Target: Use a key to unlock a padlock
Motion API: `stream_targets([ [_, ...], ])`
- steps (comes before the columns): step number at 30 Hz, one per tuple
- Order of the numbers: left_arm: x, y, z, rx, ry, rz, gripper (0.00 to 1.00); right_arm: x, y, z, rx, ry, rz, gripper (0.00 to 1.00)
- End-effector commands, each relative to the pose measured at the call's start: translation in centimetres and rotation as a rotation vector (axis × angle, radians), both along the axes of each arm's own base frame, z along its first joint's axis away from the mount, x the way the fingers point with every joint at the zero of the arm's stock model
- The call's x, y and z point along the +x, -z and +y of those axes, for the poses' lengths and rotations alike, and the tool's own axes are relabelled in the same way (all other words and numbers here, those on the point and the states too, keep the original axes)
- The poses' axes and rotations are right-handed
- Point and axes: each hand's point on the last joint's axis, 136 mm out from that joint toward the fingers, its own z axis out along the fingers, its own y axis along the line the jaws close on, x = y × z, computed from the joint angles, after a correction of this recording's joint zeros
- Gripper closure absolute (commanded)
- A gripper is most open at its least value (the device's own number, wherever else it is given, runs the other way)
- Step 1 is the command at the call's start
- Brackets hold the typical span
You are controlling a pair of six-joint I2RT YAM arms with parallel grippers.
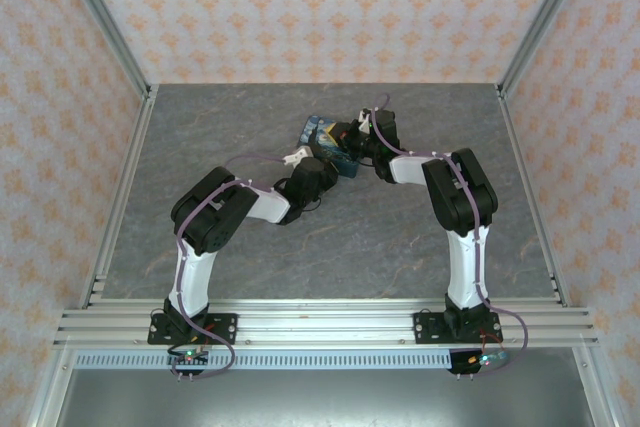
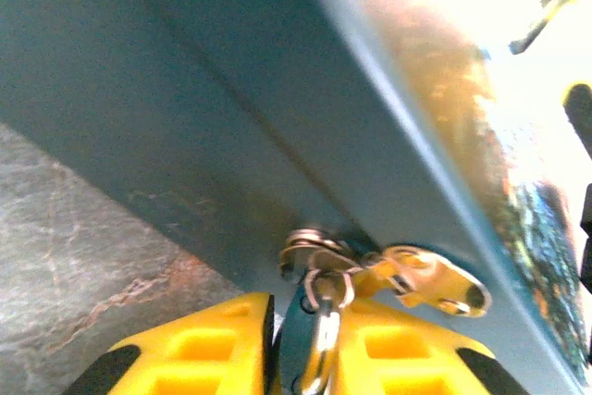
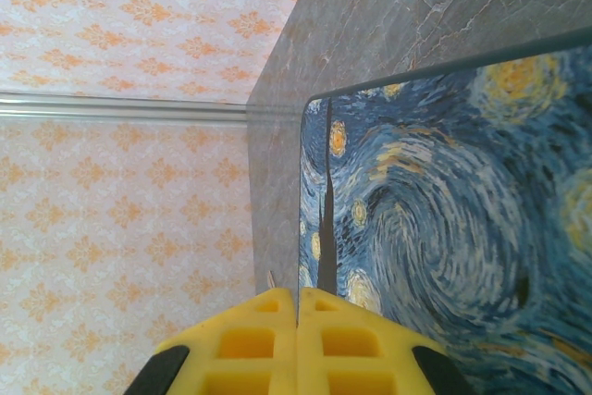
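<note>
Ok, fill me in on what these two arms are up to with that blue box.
The left gripper has the small teal padlock pinched between its fingers, close against the side of the blue swirly box, with the box's brass-coloured latch beside it. The right gripper is shut, at the box's patterned face. The key does not look inserted yet.

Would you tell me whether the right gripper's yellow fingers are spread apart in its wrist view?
No, the right gripper has its yellow fingers pressed together with no gap, beside the swirly-patterned box.
</note>
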Motion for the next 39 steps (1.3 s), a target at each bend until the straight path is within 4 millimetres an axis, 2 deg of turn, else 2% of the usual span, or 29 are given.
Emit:
stream_targets([
  [1, -1.5, 4.5, 0.8, 0.103, 0.021, 0.128, 0.85, -2.7, 9.8, -1.3, -0.131, 0.011, 0.230, 1.00],
  [5, -1.6, 4.0, 0.3, 0.083, 0.051, 0.141, 0.95, -2.5, 9.3, -1.3, -0.126, 0.010, 0.223, 1.00],
  [8, -1.9, 3.7, 0.1, 0.071, 0.069, 0.160, 1.00, -2.1, 8.2, -1.5, -0.117, 0.010, 0.204, 1.00],
  [12, -2.5, 3.1, 0.0, 0.041, 0.086, 0.177, 1.00, -1.3, 5.0, -2.0, -0.090, 0.019, 0.152, 1.00],
  [14, -2.9, 2.7, 0.0, 0.035, 0.098, 0.186, 1.00, -1.2, 2.8, -2.1, -0.083, 0.019, 0.114, 1.00],
  [20, -4.3, 2.2, 0.3, 0.025, 0.123, 0.225, 1.00, -2.3, -2.7, -2.6, -0.057, 0.022, 0.023, 1.00],
  [24, -5.2, 1.6, 0.5, 0.011, 0.136, 0.240, 1.00, -4.1, -5.0, -3.2, -0.010, 0.032, -0.012, 1.00],
  [27, -6.0, 1.7, 0.9, 0.017, 0.144, 0.265, 1.00, -6.2, -5.9, -3.6, 0.001, 0.030, -0.023, 1.00],
  [28, -6.0, 0.4, 0.8, -0.002, 0.149, 0.247, 1.00, -7.0, -6.1, -3.7, 0.003, 0.028, -0.026, 1.00],
  [29, -6.2, 0.1, 0.8, -0.011, 0.155, 0.248, 1.00, -7.7, -6.4, -3.9, 0.003, 0.027, -0.033, 1.00],
  [34, -6.6, -1.4, -0.2, -0.076, 0.197, 0.244, 1.00, -12.0, -6.5, -5.3, -0.021, 0.015, -0.038, 1.00],
  [39, -6.3, -3.5, -1.7, -0.142, 0.255, 0.236, 1.00, -16.2, -4.8, -6.5, -0.065, -0.002, -0.023, 1.00],
])
